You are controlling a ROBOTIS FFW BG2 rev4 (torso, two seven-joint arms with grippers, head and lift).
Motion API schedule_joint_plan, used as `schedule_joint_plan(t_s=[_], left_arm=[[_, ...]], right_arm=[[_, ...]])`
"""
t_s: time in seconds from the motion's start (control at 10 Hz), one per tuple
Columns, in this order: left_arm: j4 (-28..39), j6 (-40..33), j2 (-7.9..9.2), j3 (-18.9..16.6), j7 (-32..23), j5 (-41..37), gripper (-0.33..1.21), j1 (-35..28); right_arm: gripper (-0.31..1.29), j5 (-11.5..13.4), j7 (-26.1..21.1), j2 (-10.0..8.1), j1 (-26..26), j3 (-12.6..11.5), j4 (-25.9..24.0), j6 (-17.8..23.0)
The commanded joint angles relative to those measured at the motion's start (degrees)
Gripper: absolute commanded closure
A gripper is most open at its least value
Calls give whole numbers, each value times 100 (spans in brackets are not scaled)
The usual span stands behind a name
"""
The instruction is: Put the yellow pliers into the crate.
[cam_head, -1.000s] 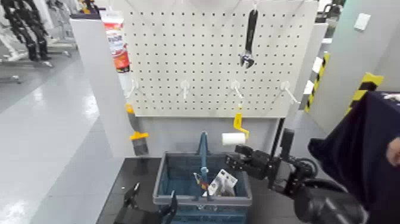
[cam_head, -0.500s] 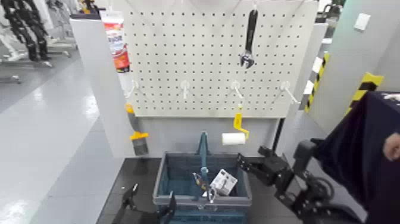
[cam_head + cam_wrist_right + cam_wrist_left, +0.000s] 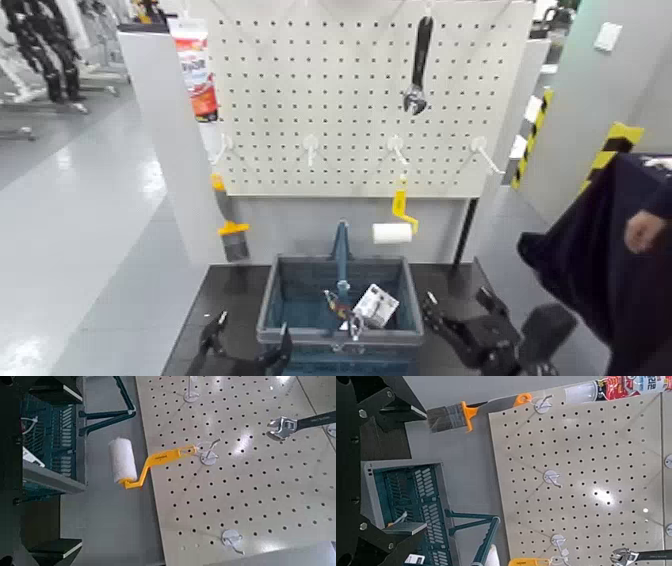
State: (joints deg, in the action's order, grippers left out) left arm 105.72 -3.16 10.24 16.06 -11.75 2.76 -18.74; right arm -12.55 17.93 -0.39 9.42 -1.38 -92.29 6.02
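Observation:
The crate (image 3: 300, 325) stands on the black table, centre handle upright. The yellow pliers on their white printed card (image 3: 375, 304) lie tilted inside its right half, free of any gripper. My right gripper (image 3: 458, 302) hangs low just to the right of the crate, open and empty. In the right wrist view the crate (image 3: 49, 443) shows with a white corner of the card (image 3: 30, 455) inside it. My left gripper (image 3: 250, 340) waits open at the crate's near-left corner. The left wrist view shows the crate (image 3: 411, 495) between its spread fingers.
A white pegboard (image 3: 340, 110) behind the crate carries a black wrench (image 3: 419, 65), a yellow-handled paint roller (image 3: 394, 228), a yellow-handled brush (image 3: 230, 228) and a cartridge (image 3: 197, 70). A person in dark clothing (image 3: 610, 270) stands close at the right.
My right gripper has drawn back from the crate's right rim, staying about level with its fingers spread. The carded pliers stay in the crate. The person's hand has risen.

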Motion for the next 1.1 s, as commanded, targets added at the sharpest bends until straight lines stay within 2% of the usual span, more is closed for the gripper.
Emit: schedule_joint_plan(t_s=[0.1, 0.2, 0.5, 0.9, 1.1], left_arm=[[37, 0, 5, -41, -29, 5, 31, -69], [37, 0, -4, -59, -29, 5, 31, -86], [80, 0, -4, -94, -47, 5, 31, -148], [98, 9, -4, -94, -91, 5, 31, -183], [98, 9, -4, -94, -99, 5, 31, -183]], right_arm=[[4, 191, -642, 118, 904, 209, -536, 348], [4, 297, -791, 127, 1150, 288, -720, 374], [4, 367, -1169, 127, 1669, 499, -975, 603], [4, 437, -1318, 127, 1739, 543, -1010, 690], [5, 455, -1318, 109, 1730, 560, -1037, 594]])
